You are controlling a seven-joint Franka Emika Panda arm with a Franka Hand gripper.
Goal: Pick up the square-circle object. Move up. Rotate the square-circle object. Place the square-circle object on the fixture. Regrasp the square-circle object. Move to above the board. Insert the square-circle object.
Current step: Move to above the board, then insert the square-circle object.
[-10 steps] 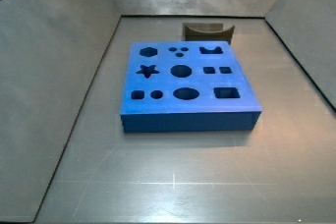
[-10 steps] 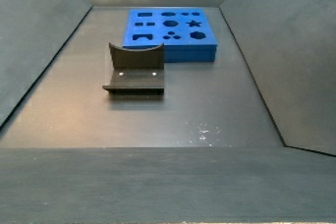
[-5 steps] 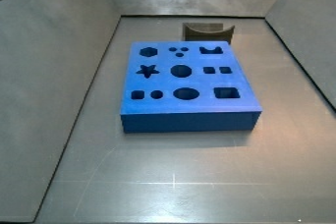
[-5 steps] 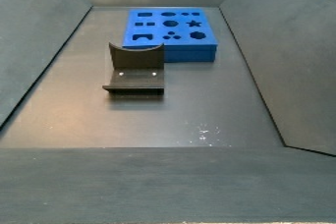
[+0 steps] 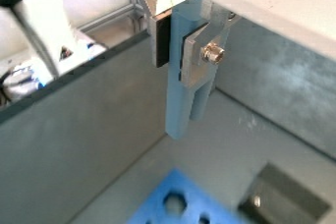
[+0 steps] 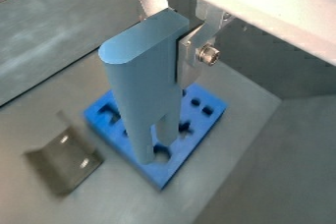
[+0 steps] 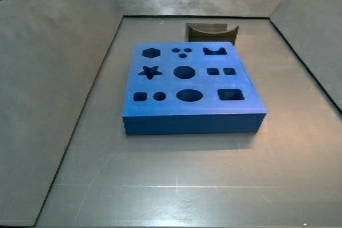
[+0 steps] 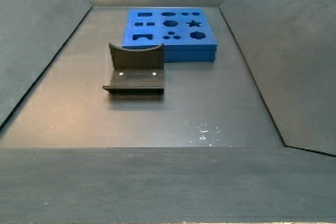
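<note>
The claw (image 6: 184, 49), high above the matt plastic board (image 7: 190, 84), has silver metal fingers (image 5: 197, 53) clamping the smooth matt bar (image 6: 141, 90).

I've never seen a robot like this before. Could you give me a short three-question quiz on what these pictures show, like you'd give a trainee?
1. True or false: the claw is empty.
2. What lies below the grey-blue bar in a wrist view?
A. a red tray
B. the blue board
C. a cup
3. Fill in: in both side views the dark fixture stands on the floor ______ the board, not on it.

Key
1. False. In both wrist views the claw is shut on the bar, which hangs down from its fingers.
2. B. The board with its dark cut-outs lies under the bar.
3. Beside. The side views show neither claw nor bar.
</note>
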